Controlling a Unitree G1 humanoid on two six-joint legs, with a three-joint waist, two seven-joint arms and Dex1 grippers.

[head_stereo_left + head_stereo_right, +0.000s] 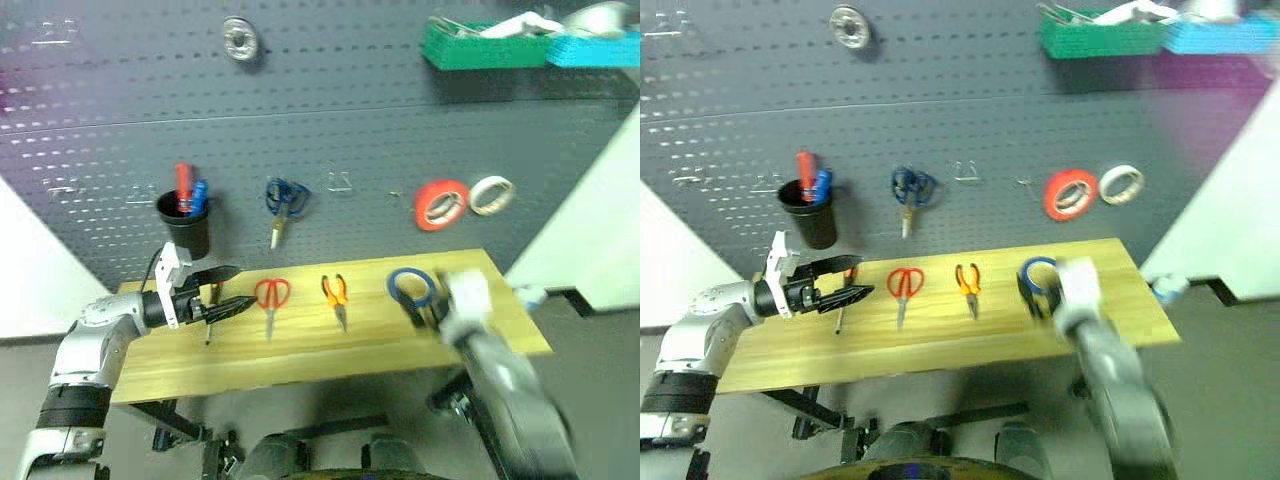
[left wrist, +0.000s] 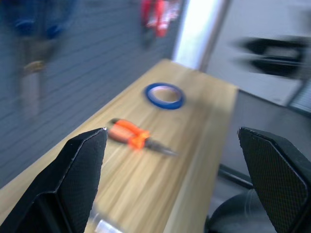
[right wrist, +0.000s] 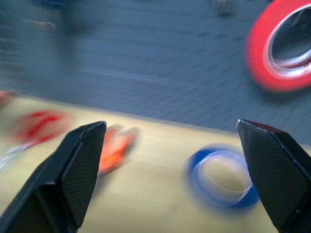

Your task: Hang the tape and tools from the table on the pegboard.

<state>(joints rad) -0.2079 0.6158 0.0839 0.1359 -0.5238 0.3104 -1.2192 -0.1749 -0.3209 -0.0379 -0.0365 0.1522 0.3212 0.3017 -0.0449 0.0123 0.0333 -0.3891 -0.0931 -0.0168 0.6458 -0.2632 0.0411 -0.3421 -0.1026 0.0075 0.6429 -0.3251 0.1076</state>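
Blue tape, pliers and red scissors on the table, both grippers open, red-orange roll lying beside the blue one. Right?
Not quite: the red-orange roll hangs on the pegboard, as the left eye view shows. The blue tape, pliers and red scissors do lie on the table.

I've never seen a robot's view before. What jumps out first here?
Tools lie in a row on the table: red scissors, orange pliers and blue tape. Behind, a red roll hangs on the pegboard. The left gripper hovers open over the table's left end.
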